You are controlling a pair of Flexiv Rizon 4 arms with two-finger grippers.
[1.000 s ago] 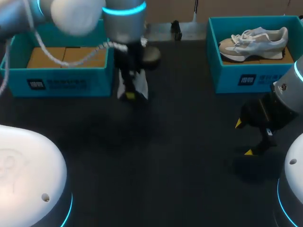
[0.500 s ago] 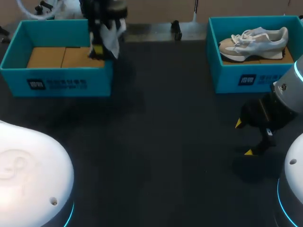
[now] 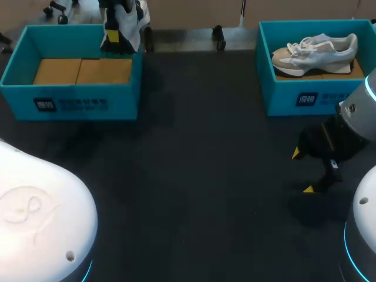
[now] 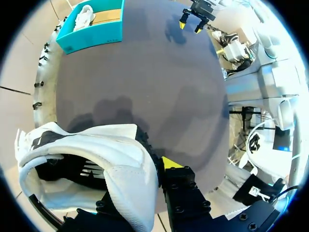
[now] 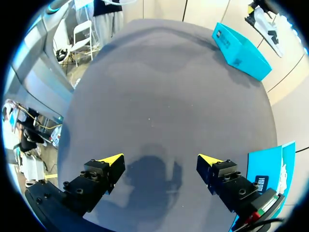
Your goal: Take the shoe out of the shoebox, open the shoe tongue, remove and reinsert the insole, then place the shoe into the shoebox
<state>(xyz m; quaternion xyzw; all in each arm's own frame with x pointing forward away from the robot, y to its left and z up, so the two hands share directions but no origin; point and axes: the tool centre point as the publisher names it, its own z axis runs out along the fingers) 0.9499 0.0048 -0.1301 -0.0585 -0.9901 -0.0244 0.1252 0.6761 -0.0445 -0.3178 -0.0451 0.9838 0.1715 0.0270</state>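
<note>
Your colours, charcoal table (image 3: 205,176)
White shoe (image 4: 116,164) lined black; at 2 o'clock a beige-and-white shoe (image 3: 314,51) in your teal shoebox (image 3: 279,91).

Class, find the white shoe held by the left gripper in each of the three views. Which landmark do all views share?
Head view: white shoe in the left gripper, at the empty shoebox's far wall.
Left wrist view: close up, clamped in its own gripper.
Right wrist view: far ahead, beyond the empty shoebox.
Shared landmark: the full shoebox, holding the other shoe.
</note>
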